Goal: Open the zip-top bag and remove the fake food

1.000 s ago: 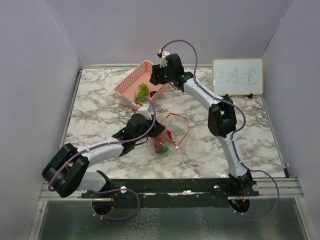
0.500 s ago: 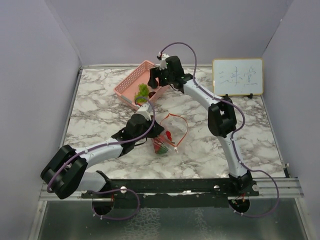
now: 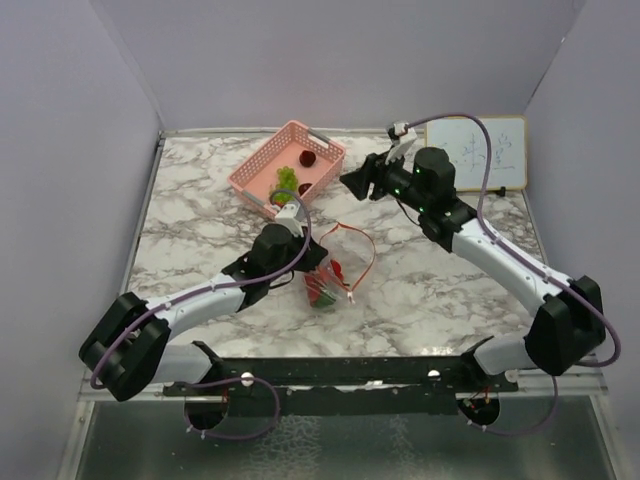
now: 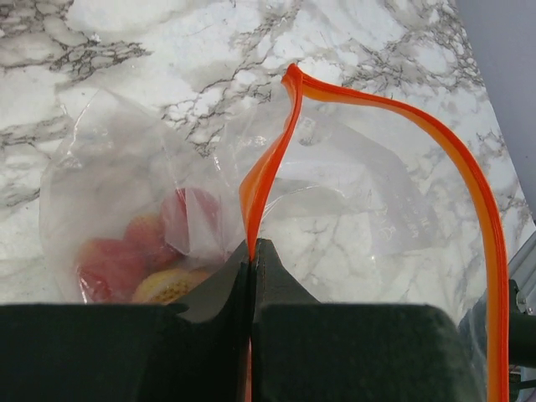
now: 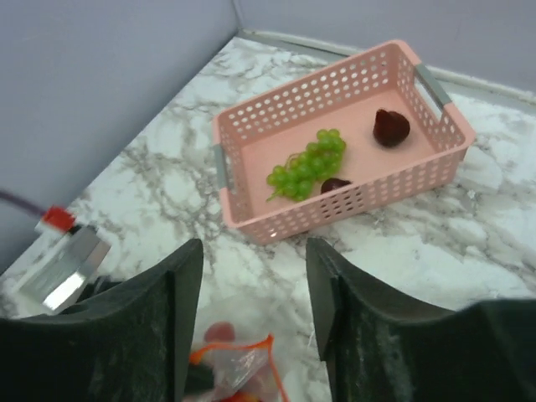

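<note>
The zip-top bag (image 3: pixel 338 268) lies open on the marble table, its orange zip strip (image 4: pixel 276 142) curling up in a loop. My left gripper (image 4: pixel 251 249) is shut on that strip at the bag's mouth (image 3: pixel 303 256). Red and yellow fake food (image 4: pixel 126 268) still sits inside the bag. Green grapes (image 5: pixel 306 162) and two dark red pieces (image 5: pixel 390 127) lie in the pink basket (image 5: pixel 335 211). My right gripper (image 5: pixel 254 276) hangs open and empty above the table between basket and bag (image 5: pixel 239 368), right of the basket in the top view (image 3: pixel 352 185).
The pink basket (image 3: pixel 262 163) stands at the back left of the table. A small whiteboard (image 3: pixel 475 152) leans on the back right wall. Grey walls close in the table on three sides.
My right arm has pulled back from over the basket toward the right, and a dark red piece now lies in the basket. The left gripper and bag have stayed put.
</note>
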Controlling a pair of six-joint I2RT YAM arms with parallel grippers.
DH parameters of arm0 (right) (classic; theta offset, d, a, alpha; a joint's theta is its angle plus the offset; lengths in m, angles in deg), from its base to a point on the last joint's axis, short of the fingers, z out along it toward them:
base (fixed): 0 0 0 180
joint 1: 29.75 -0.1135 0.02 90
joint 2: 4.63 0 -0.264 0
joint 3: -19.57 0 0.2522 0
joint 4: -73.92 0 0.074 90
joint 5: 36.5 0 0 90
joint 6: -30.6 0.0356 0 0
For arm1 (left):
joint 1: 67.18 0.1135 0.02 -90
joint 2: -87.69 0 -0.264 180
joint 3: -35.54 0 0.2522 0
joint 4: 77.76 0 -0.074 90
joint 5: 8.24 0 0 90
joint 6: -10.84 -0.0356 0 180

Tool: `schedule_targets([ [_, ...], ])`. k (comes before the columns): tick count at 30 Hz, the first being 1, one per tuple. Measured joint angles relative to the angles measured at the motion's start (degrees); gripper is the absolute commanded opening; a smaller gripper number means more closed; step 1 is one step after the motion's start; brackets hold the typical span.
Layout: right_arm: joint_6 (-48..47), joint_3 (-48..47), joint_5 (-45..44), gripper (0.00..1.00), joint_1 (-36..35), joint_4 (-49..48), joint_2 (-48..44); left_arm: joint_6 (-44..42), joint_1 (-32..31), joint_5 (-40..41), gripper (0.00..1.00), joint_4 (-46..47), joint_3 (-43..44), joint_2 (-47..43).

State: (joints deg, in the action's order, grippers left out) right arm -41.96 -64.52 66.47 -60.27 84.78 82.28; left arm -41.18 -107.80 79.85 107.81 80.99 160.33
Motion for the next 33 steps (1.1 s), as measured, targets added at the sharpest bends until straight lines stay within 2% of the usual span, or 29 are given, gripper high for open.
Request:
schedule_targets([
  [2,1.49,8.31,1.84,0.32,0.02,-4.35,-7.54,-0.79,0.0,0.04,0.0,-0.46,1.2,0.28],
  [5,3.45,17.31,6.25,0.25,0.17,-6.19,-13.07,-2.05,0.0,0.04,0.0,-0.7,2.8,0.92],
  [10,6.08,27.5,12.46,0.24,0.22,-5.79,-13.86,-3.06,0.0,0.02,0.0,-0.07,5.44,3.5],
  [14,5.86,32.54,13.81,0.32,0.2,-3.8,-13.86,-2.99,0.0,-0.09,0.0,1.2,5.49,5.49],
  [20,4.22,33.11,16.85,0.39,0.22,-3.19,-11.82,-3.28,-0.02,-0.66,0.0,1.64,5.49,6.51],
  [31,5.11,36.3,21.07,0.46,-1.44,-4.22,-11.06,-4.74,-0.11,-1.79,0.0,1.18,5.42,1.09],
  [33,5.62,37.0,21.18,0.5,-1.77,-4.7,-11.1,-4.72,-0.13,-2.54,0.0,1.2,5.42,0.9],
])
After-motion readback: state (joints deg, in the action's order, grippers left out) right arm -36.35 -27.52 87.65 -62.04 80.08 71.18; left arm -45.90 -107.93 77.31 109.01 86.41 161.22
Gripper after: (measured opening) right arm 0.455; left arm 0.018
